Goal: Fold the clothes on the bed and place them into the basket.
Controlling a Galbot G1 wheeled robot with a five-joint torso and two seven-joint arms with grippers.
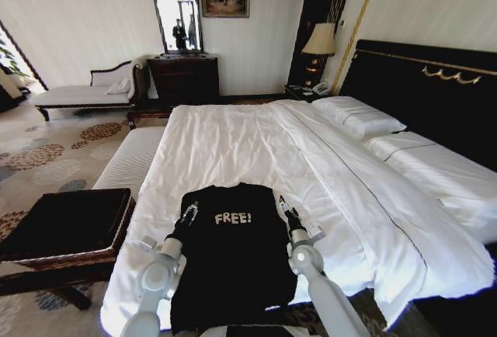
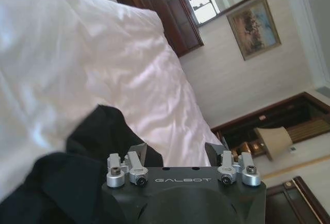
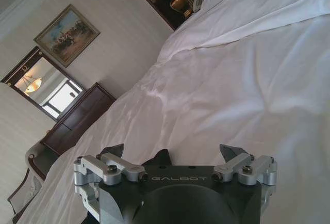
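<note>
The black T-shirt [image 1: 233, 263] with the white "FREE!" on the chest is laid out flat at the foot end of the bed [image 1: 233, 147], lettering facing up, collar end toward the far side of the bed, hem end hanging toward the robot. It's pretty small next to all that white duvet.

Both arms are up over the shirt's shoulder area. The left gripper [image 1: 189, 214] sits at the shirt's left shoulder edge, right where the sleeve is. In the left wrist view the left gripper [image 2: 178, 152] has its fingers [image 2: 138, 150] spread apart, with black fabric bunched up against and under the one finger, so it's touching the cloth but not pinching it as far as I can see. The right gripper [image 1: 286, 206] is at the opposite shoulder edge, just beside the "FREE!" print. From the right wrist view the right gripper [image 3: 172, 154] also has its fingers [image 3: 230, 152] spread wide, and there's only a small black tip of shirt poking up between them against the white sheet.

The basket [image 1: 66, 224], wicker sides with black lining, is off to the robot's left beside the bed, sitting on a dark wooden stand [image 1: 58, 271], well apart from the shirt. Nothing visible inside it apart from the lining.
</note>
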